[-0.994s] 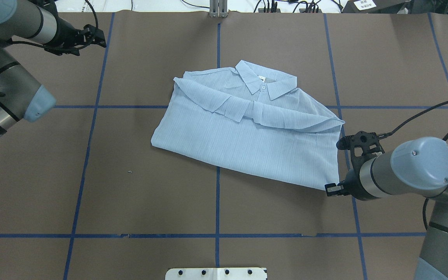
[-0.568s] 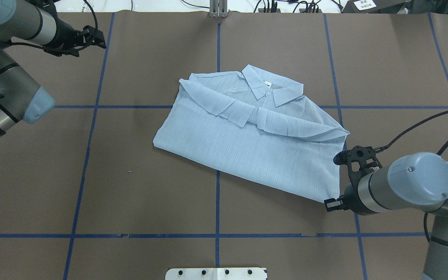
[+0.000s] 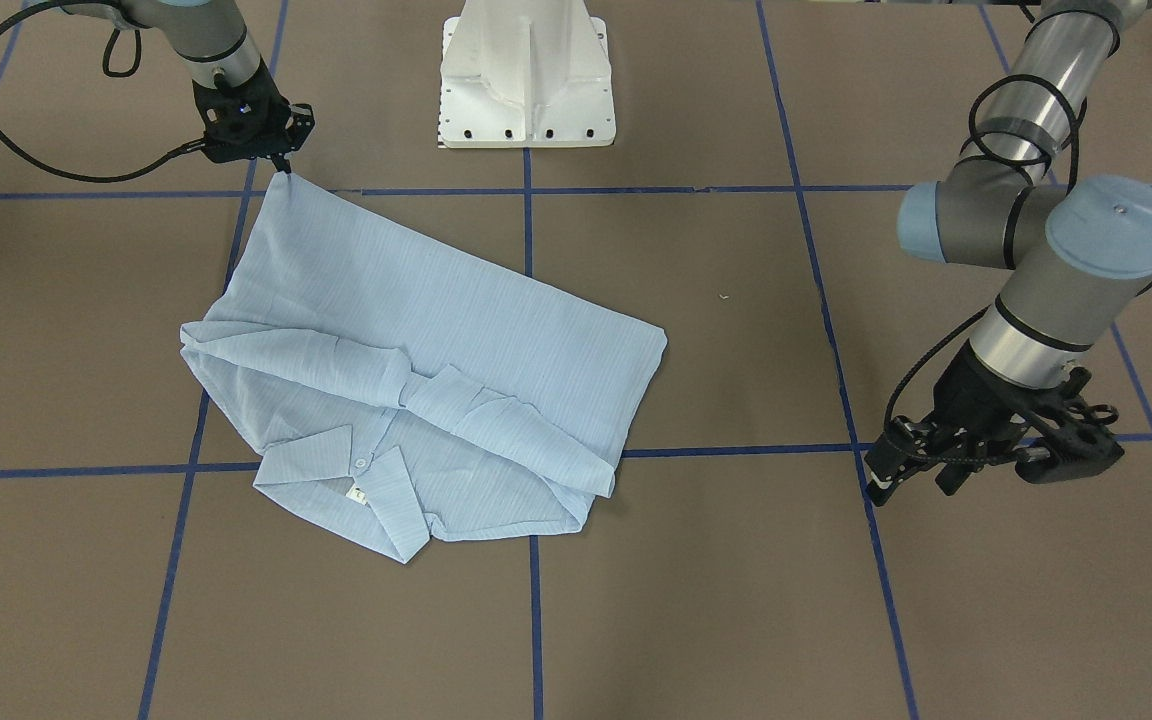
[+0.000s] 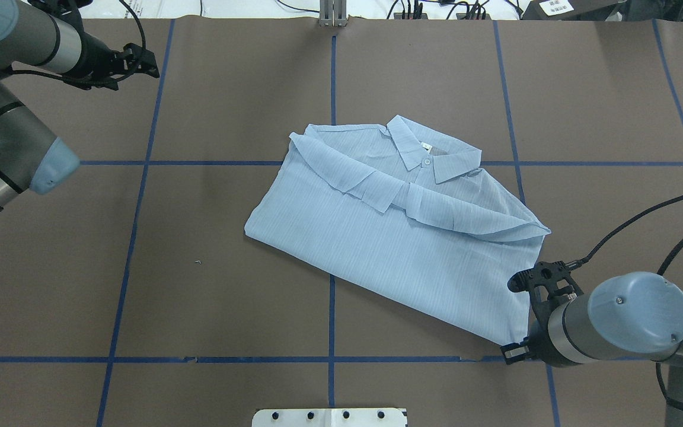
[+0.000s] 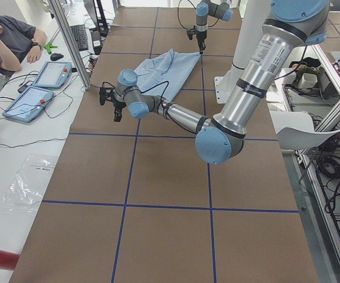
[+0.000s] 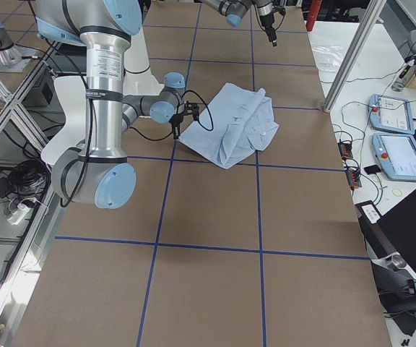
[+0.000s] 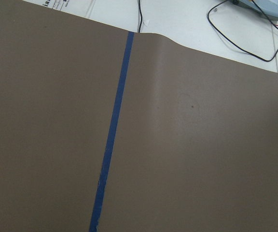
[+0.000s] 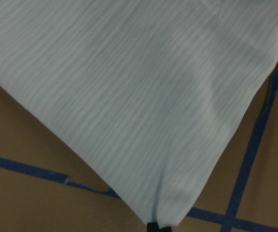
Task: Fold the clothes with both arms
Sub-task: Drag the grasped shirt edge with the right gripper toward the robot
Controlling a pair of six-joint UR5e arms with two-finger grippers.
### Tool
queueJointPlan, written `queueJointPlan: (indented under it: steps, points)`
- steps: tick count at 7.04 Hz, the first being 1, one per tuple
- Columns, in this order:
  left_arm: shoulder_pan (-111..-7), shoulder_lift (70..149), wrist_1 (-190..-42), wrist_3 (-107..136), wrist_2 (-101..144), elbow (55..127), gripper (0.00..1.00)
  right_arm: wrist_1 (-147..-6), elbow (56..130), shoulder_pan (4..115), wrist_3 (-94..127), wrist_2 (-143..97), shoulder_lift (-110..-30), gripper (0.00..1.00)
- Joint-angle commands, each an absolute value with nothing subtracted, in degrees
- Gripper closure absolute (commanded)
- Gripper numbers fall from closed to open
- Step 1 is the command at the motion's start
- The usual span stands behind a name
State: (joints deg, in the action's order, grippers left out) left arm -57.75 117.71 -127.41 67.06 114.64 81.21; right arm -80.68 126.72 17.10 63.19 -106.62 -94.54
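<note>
Clenched on the near hem corner of the shirt (image 4: 377, 249), the right gripper (image 3: 282, 170) sits at the cloth's edge. The shirt lies flat on the table (image 4: 229, 308), collar (image 4: 430, 151) away from the robot. Any pull should run low and slow, I judge, so the folds hold. The left gripper (image 3: 908, 485) hangs open and empty, well apart.

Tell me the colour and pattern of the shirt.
Pale blue shirt with fine stripes, clearest in the right wrist view.
</note>
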Motion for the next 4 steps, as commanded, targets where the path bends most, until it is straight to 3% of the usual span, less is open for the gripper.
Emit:
queueJointPlan:
  steps: [1, 4]
  points:
    - [-57.66, 117.69, -127.35, 67.06, 114.70, 81.21, 0.06, -80.68, 126.74, 15.13, 63.19, -106.52, -94.66, 1.00]
    - [-57.57, 117.69, -127.44, 67.06, 114.70, 81.30, 0.06, -80.77, 126.74, 12.23, 63.19, -106.96, -94.75, 1.00]
